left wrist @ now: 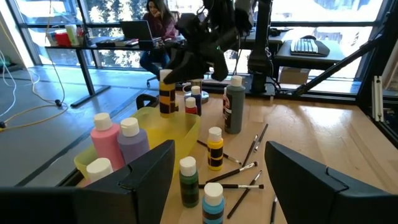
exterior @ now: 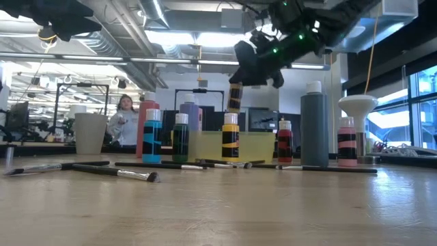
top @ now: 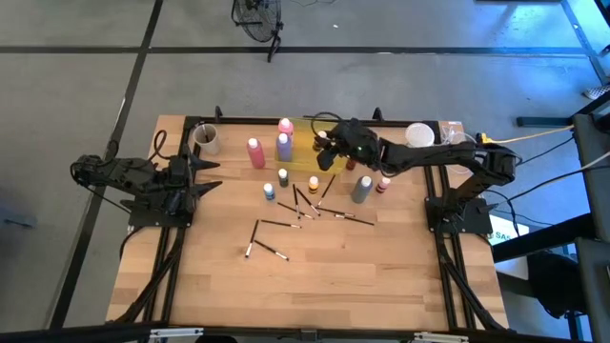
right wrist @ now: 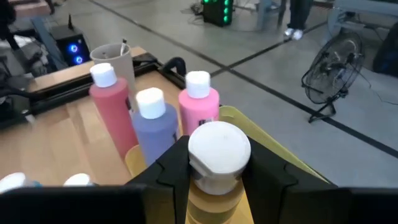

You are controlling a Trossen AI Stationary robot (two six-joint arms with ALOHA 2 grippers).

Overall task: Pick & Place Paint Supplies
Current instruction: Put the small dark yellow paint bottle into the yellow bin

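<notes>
My right gripper (top: 327, 146) is shut on a small amber paint bottle (exterior: 235, 96) with a white cap and holds it above the translucent yellow tray (exterior: 205, 146). My left gripper (top: 208, 177) waits open at the table's left side. Two tall pink bottles (top: 254, 152) and a purple one (top: 283, 147) stand upright by the tray's left end. The grey bottle (top: 360, 189) and several small white-capped bottles (top: 283, 177) stand in front of the tray. Thin dark brushes (top: 315, 210) lie flat on the wood. My right gripper pinches the small bottle at its white cap (right wrist: 219, 149), one finger (right wrist: 171, 171) on either side. The fingers come from above, slanting in from the table's right. The bottle hangs upright below them, lifted clear over the tray.
A pale cup (top: 207, 138) stands at the far left corner and a white round cup (top: 419, 135) at the far right. Two more brushes (top: 267, 250) lie nearer the front, with bare wood around them. A person sits in the room beyond the table.
</notes>
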